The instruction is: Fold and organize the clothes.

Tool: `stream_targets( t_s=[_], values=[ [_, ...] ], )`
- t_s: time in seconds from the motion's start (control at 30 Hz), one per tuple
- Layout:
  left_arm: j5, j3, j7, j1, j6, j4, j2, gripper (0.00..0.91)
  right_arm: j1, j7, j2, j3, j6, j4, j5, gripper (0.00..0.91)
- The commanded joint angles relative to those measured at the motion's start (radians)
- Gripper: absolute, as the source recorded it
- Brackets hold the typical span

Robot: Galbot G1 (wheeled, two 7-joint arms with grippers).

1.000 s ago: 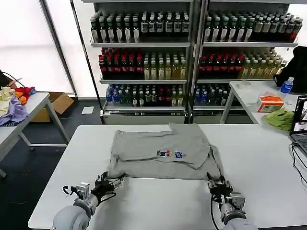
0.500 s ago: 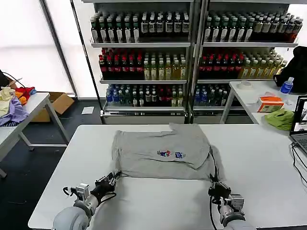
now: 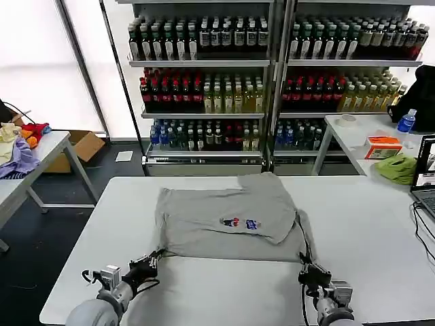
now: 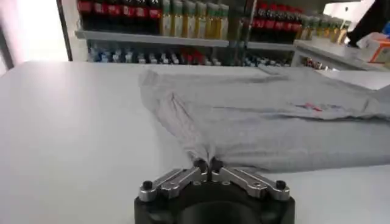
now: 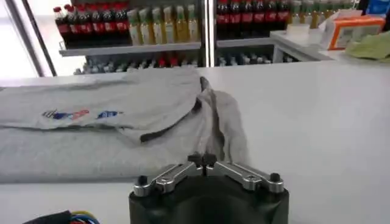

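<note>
A light grey shirt (image 3: 228, 221) with a small multicoloured chest print lies partly folded in the middle of the white table (image 3: 370, 234); one flap is laid over its right half. My left gripper (image 3: 151, 261) is at the shirt's near left corner, shut on the hem (image 4: 204, 152). In the left wrist view the left gripper (image 4: 207, 165) has its fingertips pinched on the cloth. My right gripper (image 3: 305, 267) is at the near right corner. In the right wrist view the right gripper (image 5: 202, 160) is shut on the shirt's edge (image 5: 214, 131).
Shelves of bottles (image 3: 204, 75) stand behind the table. A side table at the left holds a lilac and red cloth heap (image 3: 20, 146). At the right are a green cloth (image 3: 397, 168), an orange box (image 3: 383, 146) and a laptop (image 3: 426, 178).
Both grippers have drawn back toward the table's near edge with the shirt's hem in them. The near edge of the shirt has come with them and lies straighter.
</note>
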Motion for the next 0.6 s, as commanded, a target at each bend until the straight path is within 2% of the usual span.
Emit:
stream_targets(
  t_s=[0.03,0.23,0.4,0.43,0.47,0.5,0.53,0.6],
  values=[
    [0.006,-0.097,0.003,0.266,0.071,-0.257,-0.032,0.010,-0.204,0.002,-0.002,0.001,0.005,0.126,0.014,0.000],
    [0.065,-0.161,-0.019,0.435,0.102,-0.326,-0.098,0.010,-0.334,0.026,0.003,-0.009,0.034,0.206,-0.009,0.000],
    [0.098,-0.216,-0.020,0.522,0.103,-0.347,-0.104,0.010,-0.384,0.026,-0.009,-0.002,0.048,0.229,-0.016,0.000],
    [0.099,-0.237,-0.018,0.538,0.104,-0.349,-0.096,0.040,-0.382,0.032,-0.011,0.003,0.048,0.230,-0.015,0.000],
    [0.101,-0.250,-0.014,0.552,0.103,-0.351,-0.091,0.605,-0.380,0.032,-0.013,0.007,0.048,0.231,-0.013,0.000],
    [0.101,-0.262,-0.010,0.560,0.103,-0.352,-0.086,0.907,-0.376,0.030,-0.015,0.011,0.047,0.231,-0.011,0.453],
    [0.101,-0.272,-0.010,0.565,0.104,-0.352,-0.083,0.907,-0.371,0.026,-0.017,0.012,0.041,0.232,-0.010,0.907],
    [0.102,-0.290,-0.010,0.571,0.104,-0.354,-0.080,0.907,-0.367,0.018,-0.018,0.012,0.017,0.239,-0.009,0.907]
  ],
)
